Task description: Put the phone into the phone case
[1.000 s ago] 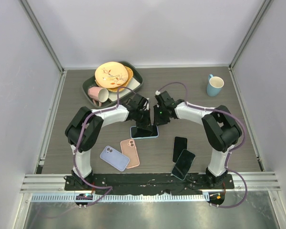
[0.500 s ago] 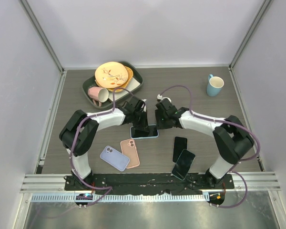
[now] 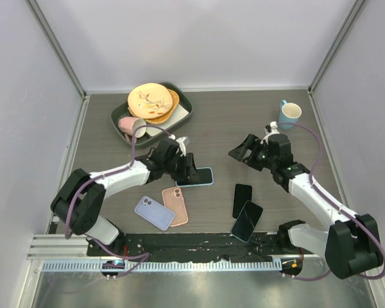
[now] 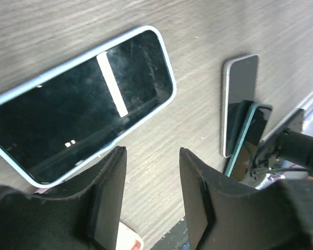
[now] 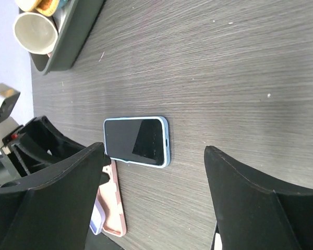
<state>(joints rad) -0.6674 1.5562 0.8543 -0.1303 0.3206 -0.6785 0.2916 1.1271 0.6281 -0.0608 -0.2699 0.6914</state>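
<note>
Your left gripper (image 4: 150,156) has its fingers spread with nothing between them. The tips sit just short of the near long edge of the phone in its light-blue case (image 4: 78,114), and no contact is visible. Your right gripper (image 5: 154,151) is also spread and empty, and hangs well off to the right of that phone. The phone lies flat, screen up, at the middle of the table (image 3: 256,122), with the blue rim showing all round the glass, so it looks seated.

Expect a stiff, moderately heavy slab with slick glass and a softer, grippier rim. If a corner needs seating, press down on the rim corners. To lift it, pinch across the two long edges, not the screen.

To the near right lie a bare black phone (image 3: 242,200) and a teal-cased phone (image 3: 247,220). To the near left lie a pink case (image 3: 174,205) and a lavender case (image 3: 154,212).
</note>
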